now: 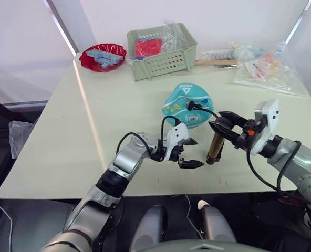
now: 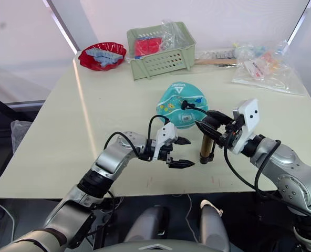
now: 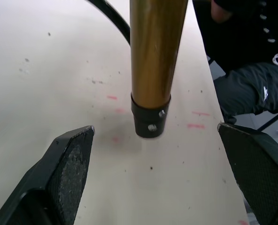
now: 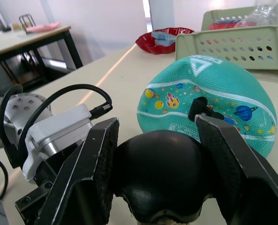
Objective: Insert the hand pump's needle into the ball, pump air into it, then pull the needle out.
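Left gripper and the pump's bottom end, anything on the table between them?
Nothing: the left wrist view shows bare table between the open left gripper and the upright hand pump, whose black bottom cap hangs above the tabletop.

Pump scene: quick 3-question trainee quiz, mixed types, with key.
1. True or false: the right gripper grips the top of the pump.
2. The left gripper is: A) shut on the pump, B) open beside the pump's base, C) shut on the ball.
3. Fill in: the pump is held ____ above the table.

Key: 1 true, its fingers clamp the black handle; 2 B; 3 upright.
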`<move>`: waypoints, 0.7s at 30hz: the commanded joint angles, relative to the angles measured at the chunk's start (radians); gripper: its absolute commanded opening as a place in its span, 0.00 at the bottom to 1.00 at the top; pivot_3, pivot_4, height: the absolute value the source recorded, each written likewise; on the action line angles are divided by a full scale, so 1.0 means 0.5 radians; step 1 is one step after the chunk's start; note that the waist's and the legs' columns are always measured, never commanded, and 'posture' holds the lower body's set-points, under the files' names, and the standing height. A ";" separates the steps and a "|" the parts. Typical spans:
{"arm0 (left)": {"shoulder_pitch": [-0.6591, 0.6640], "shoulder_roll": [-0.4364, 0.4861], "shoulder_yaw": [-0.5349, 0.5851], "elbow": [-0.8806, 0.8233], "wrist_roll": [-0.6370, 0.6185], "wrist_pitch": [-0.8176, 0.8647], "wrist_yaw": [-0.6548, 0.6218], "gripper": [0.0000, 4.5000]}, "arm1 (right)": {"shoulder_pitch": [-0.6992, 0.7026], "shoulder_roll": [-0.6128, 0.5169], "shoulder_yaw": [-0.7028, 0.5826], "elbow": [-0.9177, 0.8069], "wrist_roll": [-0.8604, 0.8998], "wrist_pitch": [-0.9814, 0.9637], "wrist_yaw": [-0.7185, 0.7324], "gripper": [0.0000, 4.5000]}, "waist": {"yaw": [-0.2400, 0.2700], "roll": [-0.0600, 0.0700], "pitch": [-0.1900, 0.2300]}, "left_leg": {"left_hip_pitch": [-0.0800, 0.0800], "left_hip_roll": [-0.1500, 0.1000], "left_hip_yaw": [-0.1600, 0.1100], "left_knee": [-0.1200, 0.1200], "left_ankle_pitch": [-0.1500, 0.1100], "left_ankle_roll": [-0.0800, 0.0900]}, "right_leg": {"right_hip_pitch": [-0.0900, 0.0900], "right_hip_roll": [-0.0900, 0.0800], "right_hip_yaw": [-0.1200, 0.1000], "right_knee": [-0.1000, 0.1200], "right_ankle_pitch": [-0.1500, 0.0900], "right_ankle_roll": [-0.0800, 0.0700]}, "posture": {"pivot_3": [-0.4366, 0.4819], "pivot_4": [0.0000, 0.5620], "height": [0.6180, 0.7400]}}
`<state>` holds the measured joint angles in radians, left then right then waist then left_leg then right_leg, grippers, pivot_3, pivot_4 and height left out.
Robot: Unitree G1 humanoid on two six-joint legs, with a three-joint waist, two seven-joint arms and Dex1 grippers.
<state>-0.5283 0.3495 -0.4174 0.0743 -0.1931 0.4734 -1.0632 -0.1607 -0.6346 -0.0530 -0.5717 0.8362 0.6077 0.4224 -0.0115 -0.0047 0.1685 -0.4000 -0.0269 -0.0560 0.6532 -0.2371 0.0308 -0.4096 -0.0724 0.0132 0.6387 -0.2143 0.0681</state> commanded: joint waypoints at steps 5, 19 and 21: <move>0.090 -0.159 -0.081 0.119 0.073 -0.096 0.095 0.99 | -0.034 0.073 0.037 -0.114 -0.168 -0.138 0.112 0.46 | 0.000 -0.001 0.000 | 0.000 0.000 0.000 0.000 0.000 0.000 | 0.000 0.000 0.000 0.000 0.000 0.000 | 0.48 0.27 0.97; 0.065 -0.316 -0.007 0.398 0.067 -0.186 0.097 0.99 | -0.024 0.159 0.010 -0.183 -0.172 -0.090 0.139 0.46 | 0.001 -0.002 0.001 | 0.000 0.001 0.000 0.000 0.000 0.000 | 0.000 0.000 -0.001 0.001 0.001 -0.001 | 0.48 0.27 0.97; 0.057 -0.325 -0.007 0.420 0.074 -0.201 0.093 0.99 | -0.028 0.162 0.005 -0.184 -0.165 -0.083 0.138 0.46 | 0.000 -0.002 0.001 | 0.000 0.001 0.000 0.000 0.000 0.000 | 0.000 0.000 -0.001 0.001 0.001 -0.001 | 0.48 0.27 0.97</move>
<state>-0.4895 0.1996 -0.4323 0.2909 -0.1476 0.3938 -1.0071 -0.1609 -0.5586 -0.0166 -0.6131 0.7361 0.5783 0.4919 -0.0115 -0.0055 0.1689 -0.3998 -0.0265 -0.0562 0.6533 -0.2371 0.0308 -0.4098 -0.0722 0.0129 0.6390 -0.2137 0.0674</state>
